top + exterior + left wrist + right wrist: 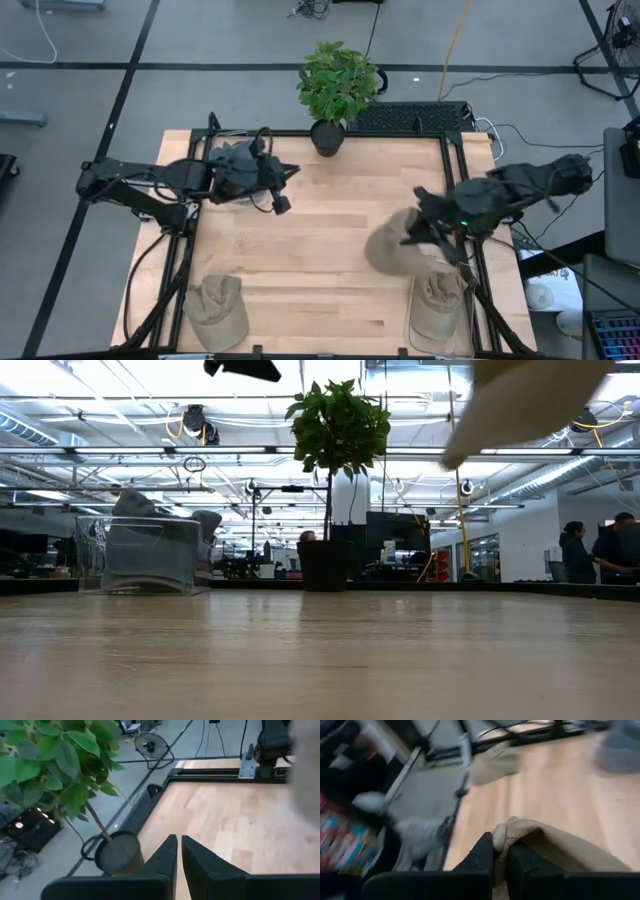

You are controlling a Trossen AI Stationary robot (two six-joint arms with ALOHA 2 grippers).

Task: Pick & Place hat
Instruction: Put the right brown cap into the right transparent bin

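Right gripper (500,852) was clenched on the floppy tan cloth hat (395,250), which I carried clear above the pale wooden table (320,230); left gripper (179,851) waited shut, empty.

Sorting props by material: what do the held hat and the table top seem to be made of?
Hat, pinched in the shut right gripper: looks like soft matte tan cloth, perhaps cotton; it folds and bunches between the fingers. Table top: pale wood with visible grain and plank seams, smooth with a low sheen; the type of wood can't be told.

Bare table (330,215) middle lies free; potted plant (335,90) and 2 arms flank it.
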